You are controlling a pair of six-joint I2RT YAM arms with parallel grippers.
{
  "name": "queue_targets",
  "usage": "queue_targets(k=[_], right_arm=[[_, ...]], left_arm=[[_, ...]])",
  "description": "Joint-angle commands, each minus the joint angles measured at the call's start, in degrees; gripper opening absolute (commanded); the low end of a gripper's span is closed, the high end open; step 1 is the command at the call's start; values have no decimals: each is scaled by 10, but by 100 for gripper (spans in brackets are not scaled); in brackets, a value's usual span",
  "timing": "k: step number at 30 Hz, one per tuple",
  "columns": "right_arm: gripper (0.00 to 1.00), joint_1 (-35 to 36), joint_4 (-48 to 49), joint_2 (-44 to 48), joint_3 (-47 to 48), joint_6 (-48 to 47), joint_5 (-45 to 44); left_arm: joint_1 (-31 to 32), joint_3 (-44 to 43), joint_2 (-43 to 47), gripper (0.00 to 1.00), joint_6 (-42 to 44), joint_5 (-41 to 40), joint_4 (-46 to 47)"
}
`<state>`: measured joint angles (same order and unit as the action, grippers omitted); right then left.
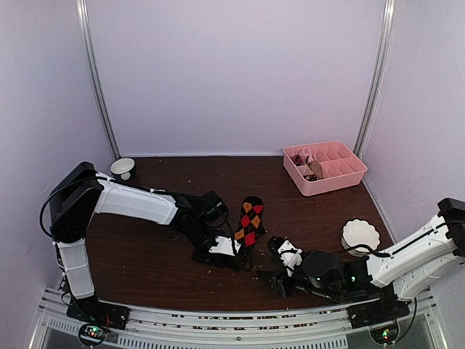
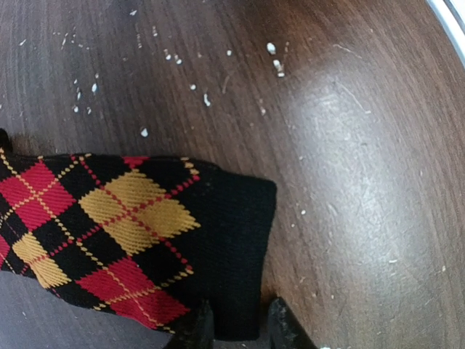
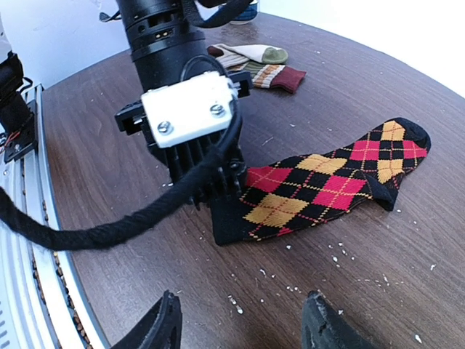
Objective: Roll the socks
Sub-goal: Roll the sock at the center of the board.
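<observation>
The black sock with red and orange argyle diamonds (image 1: 251,218) lies flat on the dark wood table, cuff toward me; it also shows in the left wrist view (image 2: 131,233) and the right wrist view (image 3: 327,182). My left gripper (image 1: 234,253) is down at the cuff (image 2: 240,331). Its jaws are partly open and straddle the cuff's corner, and the fabric between them lies flat. The beige-tan striped sock (image 3: 254,59) lies behind the left arm. My right gripper (image 1: 280,280) is open and empty, low over the table just short of the cuff (image 3: 240,327).
A pink divided tray (image 1: 328,186) stands at the back right. A white bowl (image 1: 360,235) sits by the right arm. A small white cup (image 1: 122,169) is at the back left. White crumbs (image 2: 207,99) dot the table. The metal rail (image 3: 22,240) runs along the near edge.
</observation>
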<state>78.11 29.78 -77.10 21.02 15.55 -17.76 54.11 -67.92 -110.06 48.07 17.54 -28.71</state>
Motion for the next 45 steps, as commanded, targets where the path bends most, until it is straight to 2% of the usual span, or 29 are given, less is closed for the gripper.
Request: queue_targets(k=[1, 5, 7, 11, 20, 23, 27, 34, 41, 45], right_arm=[[56, 2, 19, -21, 9, -32, 30], [57, 2, 64, -52, 6, -45, 56], [57, 3, 88, -71, 6, -55, 80], [57, 6, 86, -113, 37, -85, 123], [52, 22, 27, -186, 115, -187, 129], [50, 39, -4, -203, 137, -226, 111], [49, 50, 3, -210, 130, -236, 88], [46, 86, 22, -239, 133, -244, -12], [42, 84, -8, -306, 203, -303, -65], [39, 76, 4, -324, 210, -313, -104]], left_arm=[[0, 1, -23, 20, -15, 3, -1], [0, -4, -32, 6, -32, 25, -27], [0, -7, -29, 2, -46, 41, -45], [-1, -1, -6, 2, -81, 102, -77], [-26, -31, -34, 2, -113, 211, -161], [-32, -38, -47, 2, -113, 217, -172], [-49, -64, -72, 2, -115, 245, -201], [-60, -75, -88, 2, -113, 256, -216], [-60, -89, -100, 2, -104, 253, -234], [-61, -103, -108, 2, -86, 243, -253]])
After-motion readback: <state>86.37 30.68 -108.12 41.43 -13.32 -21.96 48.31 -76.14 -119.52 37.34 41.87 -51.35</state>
